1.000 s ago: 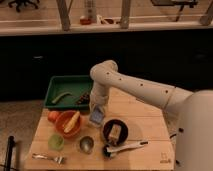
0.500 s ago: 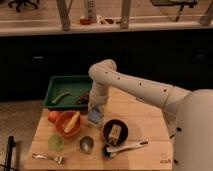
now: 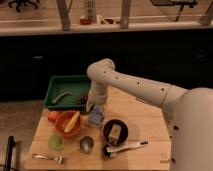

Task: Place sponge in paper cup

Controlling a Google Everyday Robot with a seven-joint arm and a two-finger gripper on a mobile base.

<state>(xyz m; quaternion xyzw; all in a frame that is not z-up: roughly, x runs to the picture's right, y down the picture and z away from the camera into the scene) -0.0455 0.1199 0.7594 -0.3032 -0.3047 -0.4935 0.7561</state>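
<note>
The gripper [image 3: 95,111] hangs open over the table [image 3: 145,120], with the sponge [image 3: 96,116] just under it. No paper cup is visible anywhere near it.

A single view looks down and forward from above the robot's own body, whose white shoulder fills the lower right corner. The arm [image 3: 135,85] reaches away from the camera toward the left, ending at the gripper [image 3: 93,107] above the wooden table [image 3: 145,120], which lies near, in the lower half. Beyond it stands a dark counter front, with a window frame along the top. No second view exists to share anything
</note>
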